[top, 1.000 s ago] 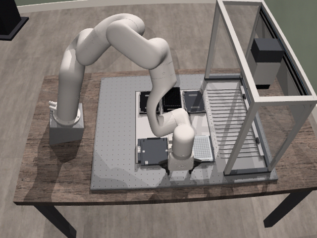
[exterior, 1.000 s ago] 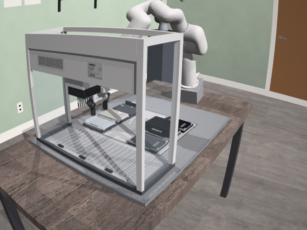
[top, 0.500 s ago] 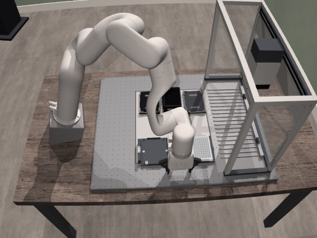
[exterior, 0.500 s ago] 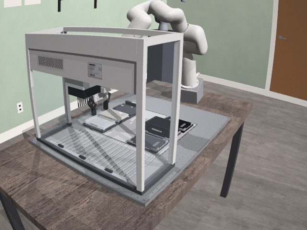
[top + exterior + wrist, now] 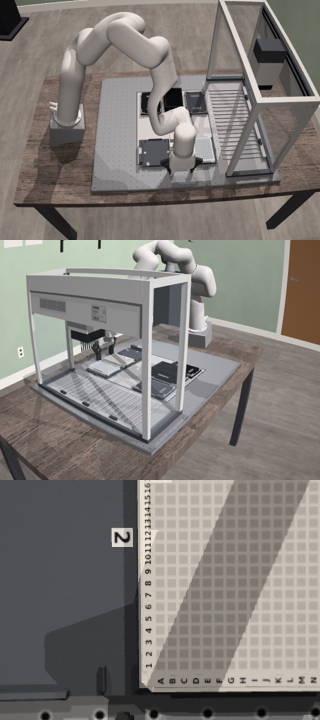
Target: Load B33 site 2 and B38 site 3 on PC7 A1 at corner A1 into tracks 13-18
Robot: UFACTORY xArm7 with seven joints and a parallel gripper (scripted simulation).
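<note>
The tool [image 5: 180, 169] hangs fully open above the carrier [image 5: 152, 152] on the apron, gripping nothing. A pale 384-well plate [image 5: 204, 149] lies on the carrier beside the label "2" [image 5: 122, 537]. The black deep-well block [image 5: 172, 98] sits in the middle nest.

A laboratory bench: a framed liquid-handling instrument [image 5: 146, 356] with a pipetting head [image 5: 86, 336], microplates beside the gripper [image 5: 180, 169]
</note>
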